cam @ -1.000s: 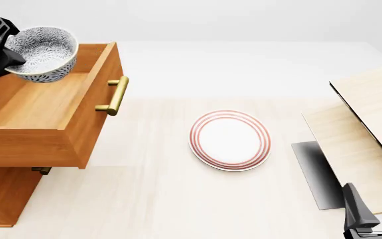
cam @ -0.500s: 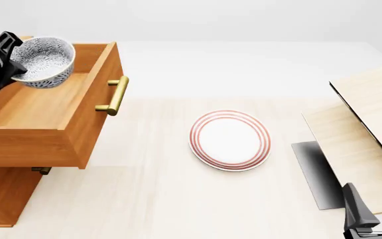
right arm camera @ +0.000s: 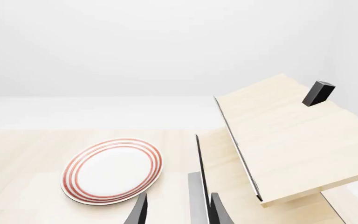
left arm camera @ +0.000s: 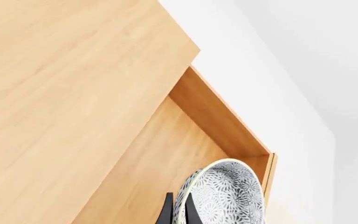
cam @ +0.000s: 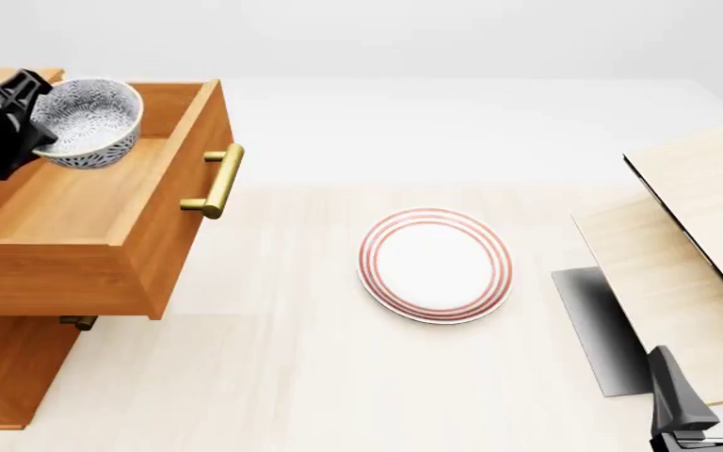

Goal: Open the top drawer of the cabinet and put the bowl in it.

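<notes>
Table [cam: 336,377] | top drawer [cam: 86,202] open | bowl [cam: 86,122] held above it

Pale wood table [cam: 274,377] under even, soft light, meeting a plain white wall [cam: 462,38] behind. At right, a tilted light-wood structure [cam: 700,217] of flat panels over a grey base [cam: 594,330]. Small dark block [right arm camera: 318,93] atop one panel.

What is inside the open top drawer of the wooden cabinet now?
The orange-brown wooden top drawer shows only a bare wood floor. The small speckled grey-blue bowl hangs over its far end, gripped at the rim by the left end effector. The floor beneath the bowl is hidden.
</notes>
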`<action>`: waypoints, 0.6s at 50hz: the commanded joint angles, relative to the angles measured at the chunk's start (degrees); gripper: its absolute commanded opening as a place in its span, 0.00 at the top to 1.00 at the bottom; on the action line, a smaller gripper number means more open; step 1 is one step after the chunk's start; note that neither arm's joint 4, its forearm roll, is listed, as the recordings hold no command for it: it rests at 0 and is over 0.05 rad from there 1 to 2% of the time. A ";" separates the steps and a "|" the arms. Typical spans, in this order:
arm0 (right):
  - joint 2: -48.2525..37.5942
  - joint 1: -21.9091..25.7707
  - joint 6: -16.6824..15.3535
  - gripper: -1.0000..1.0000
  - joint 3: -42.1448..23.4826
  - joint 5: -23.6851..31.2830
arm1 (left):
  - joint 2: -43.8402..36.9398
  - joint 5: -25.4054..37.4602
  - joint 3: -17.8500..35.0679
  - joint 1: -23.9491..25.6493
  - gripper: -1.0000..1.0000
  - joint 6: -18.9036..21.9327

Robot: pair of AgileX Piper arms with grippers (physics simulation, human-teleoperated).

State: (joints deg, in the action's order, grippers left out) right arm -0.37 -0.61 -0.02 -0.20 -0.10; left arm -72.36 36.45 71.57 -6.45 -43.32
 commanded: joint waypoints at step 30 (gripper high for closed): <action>0.03 0.01 0.00 0.00 0.02 -0.01 | -8.15 -5.87 -0.47 -1.82 1.00 0.43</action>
State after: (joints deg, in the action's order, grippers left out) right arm -0.37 -0.61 -0.03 -0.20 -0.10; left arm -78.89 32.51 71.63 -7.81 -43.31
